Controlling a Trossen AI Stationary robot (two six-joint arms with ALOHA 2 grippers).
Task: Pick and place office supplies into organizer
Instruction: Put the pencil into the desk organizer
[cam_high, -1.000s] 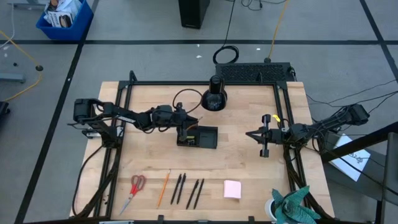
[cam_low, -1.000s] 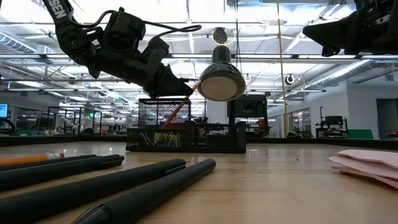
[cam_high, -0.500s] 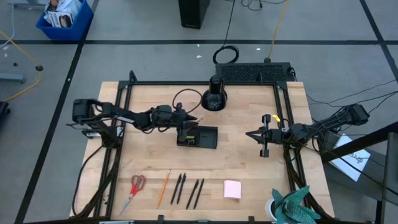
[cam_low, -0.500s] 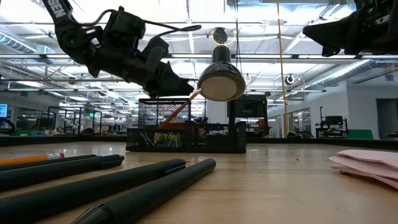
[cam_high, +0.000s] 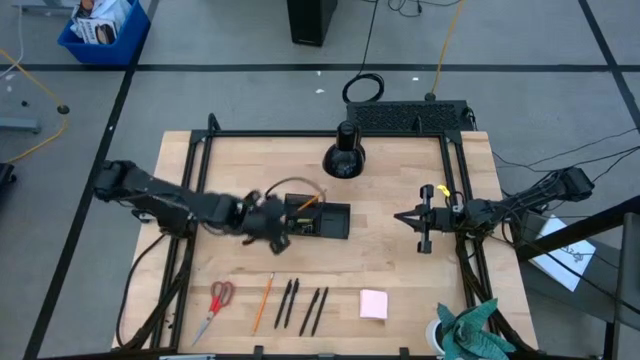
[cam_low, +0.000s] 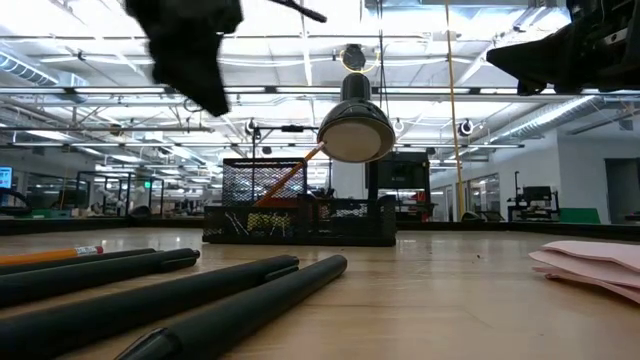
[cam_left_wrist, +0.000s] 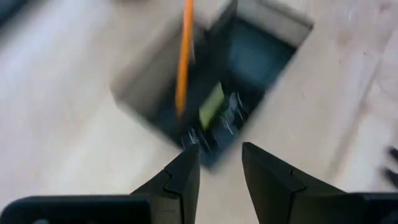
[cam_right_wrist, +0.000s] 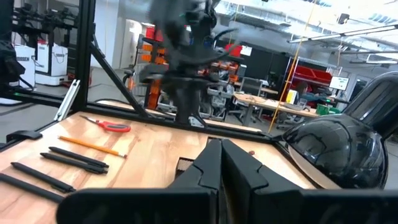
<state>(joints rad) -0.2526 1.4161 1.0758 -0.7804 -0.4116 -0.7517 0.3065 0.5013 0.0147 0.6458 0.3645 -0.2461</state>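
Organizer sits mid-frame with one pencil leaning out; our left gripper, fingers parted and empty, could clip it. Right gripper waits closed at right.

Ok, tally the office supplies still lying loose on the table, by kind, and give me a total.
Red-handled scissors: 1
Orange pencil: 1
Thin black pens: 4
Pink sticky-note pad: 1
Total: 7 loose on the table. A second orange pencil already stands tilted in the organizer and is not counted.
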